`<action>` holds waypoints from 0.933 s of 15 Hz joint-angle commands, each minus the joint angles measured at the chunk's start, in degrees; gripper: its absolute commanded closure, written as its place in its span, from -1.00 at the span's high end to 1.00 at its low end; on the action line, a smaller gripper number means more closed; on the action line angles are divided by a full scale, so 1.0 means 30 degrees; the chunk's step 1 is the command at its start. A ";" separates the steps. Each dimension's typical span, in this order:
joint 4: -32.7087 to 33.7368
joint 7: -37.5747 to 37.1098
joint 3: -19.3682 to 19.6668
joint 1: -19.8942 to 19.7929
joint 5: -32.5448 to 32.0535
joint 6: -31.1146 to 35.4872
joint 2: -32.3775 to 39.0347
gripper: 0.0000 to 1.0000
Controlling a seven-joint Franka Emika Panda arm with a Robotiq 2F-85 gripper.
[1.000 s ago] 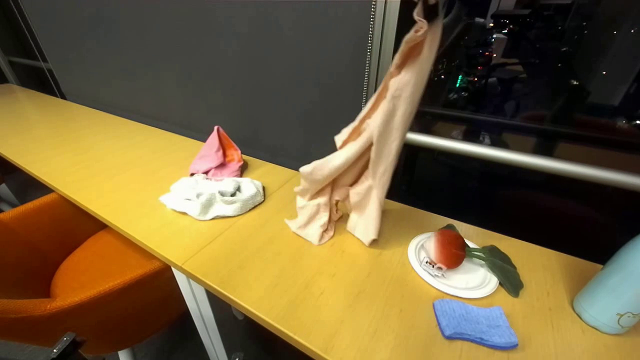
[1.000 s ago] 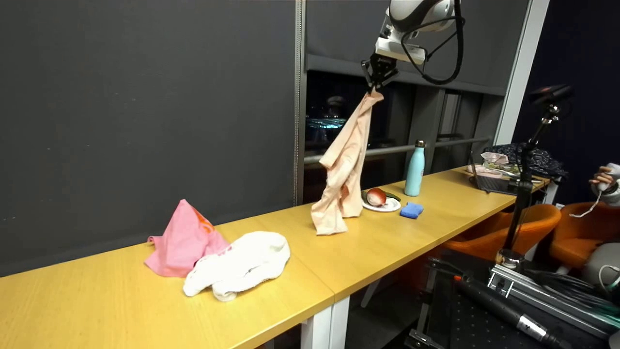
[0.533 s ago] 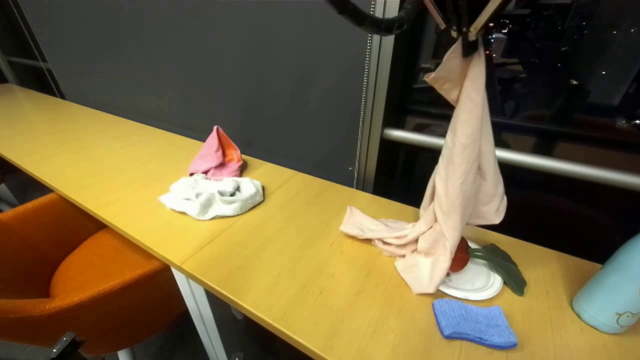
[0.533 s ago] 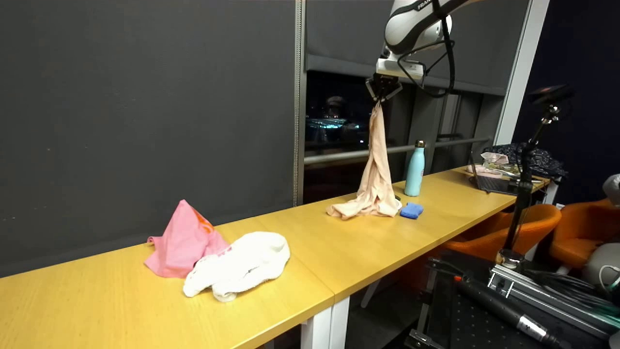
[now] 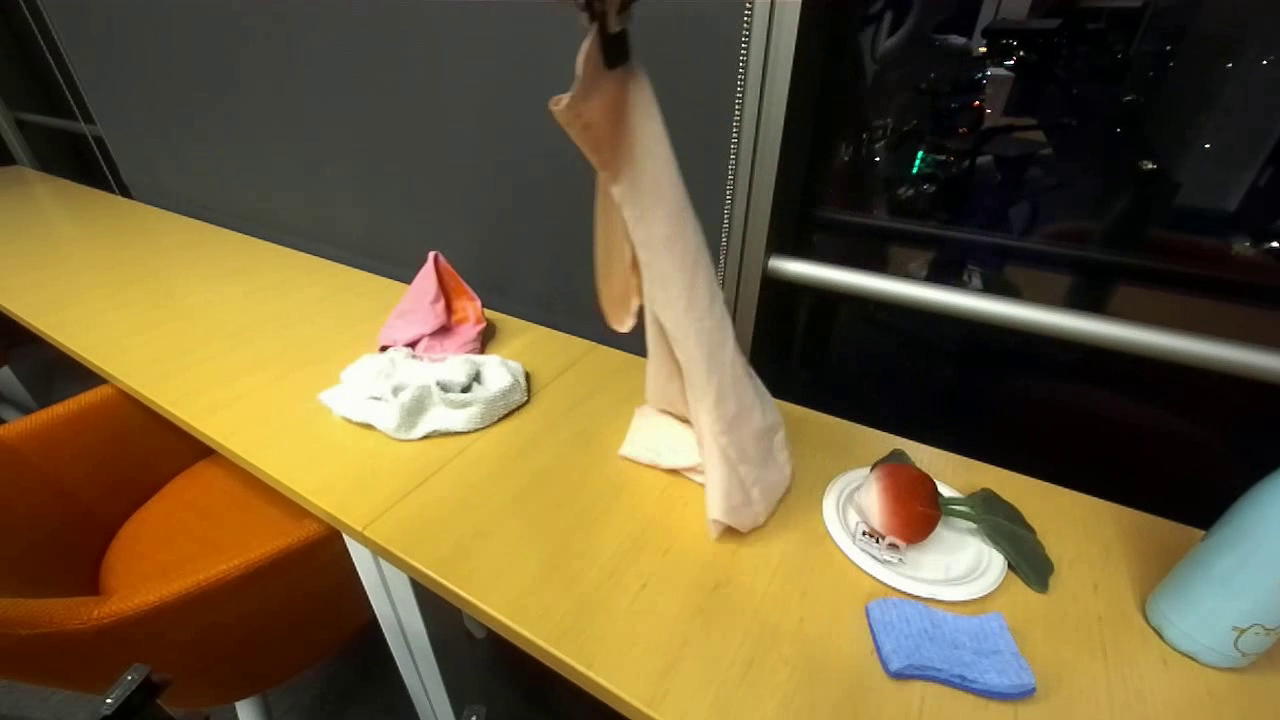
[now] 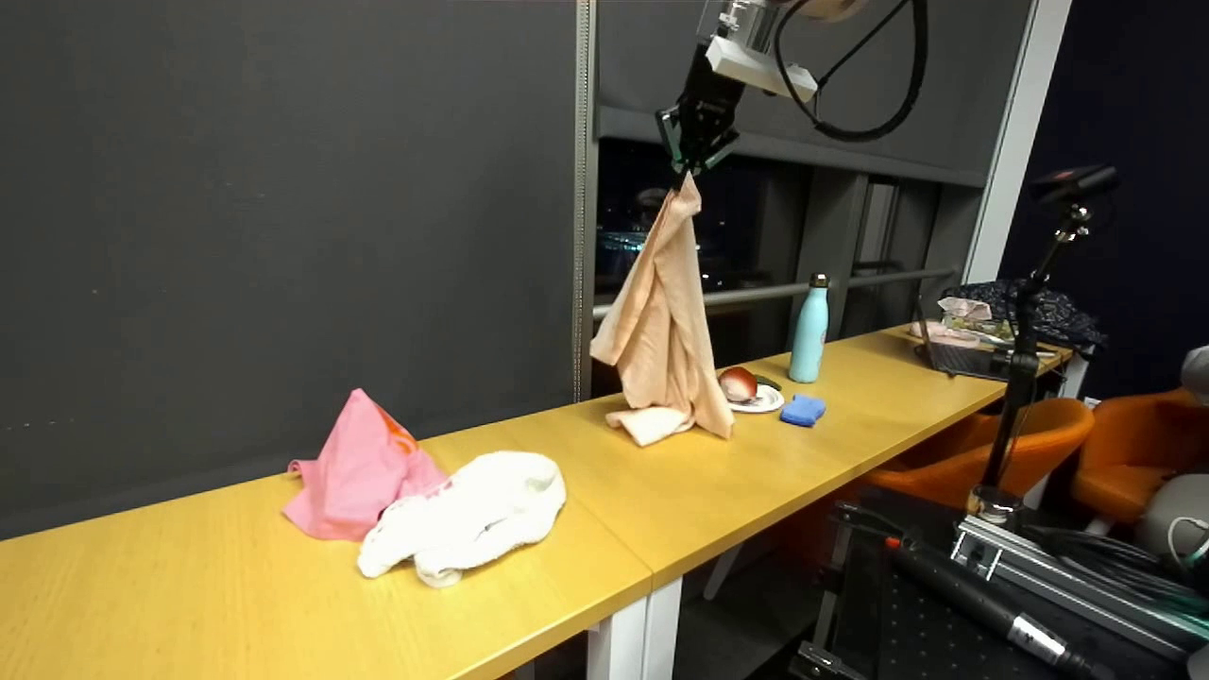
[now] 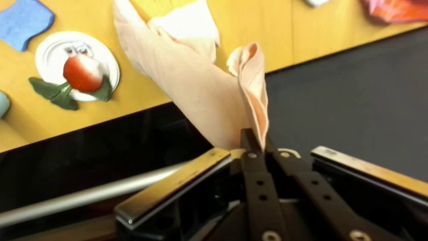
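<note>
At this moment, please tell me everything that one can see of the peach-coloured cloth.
The peach cloth looks like soft, thin fabric, plain, with no print visible. The gripper pinches it near its top, and below it hangs in long, loose, uneven folds. Its lower end appears to rest on the yellow table, partly bent over there. In the wrist view, a gap shows between it and the white plate. The folds hide its full outline.

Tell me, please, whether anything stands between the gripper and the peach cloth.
Nothing visible does. The gripper is shut on the top of the peach cloth; the white plate lies off to one side, not between them.
</note>
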State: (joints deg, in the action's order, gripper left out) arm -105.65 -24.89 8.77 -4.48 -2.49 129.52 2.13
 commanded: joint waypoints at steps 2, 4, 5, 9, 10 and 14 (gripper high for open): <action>-0.5353 0.3099 -0.1205 0.0485 0.2543 -0.1591 -0.4262 -0.98; -0.6619 0.4752 -0.1272 0.0626 0.3685 -0.2622 -0.4829 -0.39; -0.7072 0.5715 -0.1151 0.0635 0.4134 -0.3299 -0.5009 -0.26; -0.7438 0.8587 -0.0659 0.0352 0.4408 -0.6638 -0.4368 0.32; -0.7483 0.8623 -0.0605 0.0060 0.3599 -0.6367 -0.3903 0.45; -0.6659 0.8286 -0.0108 -0.1011 0.1388 -0.3892 -0.1429 0.98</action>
State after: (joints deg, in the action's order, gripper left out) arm -128.62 -0.69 7.33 -5.50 5.22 113.44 -8.01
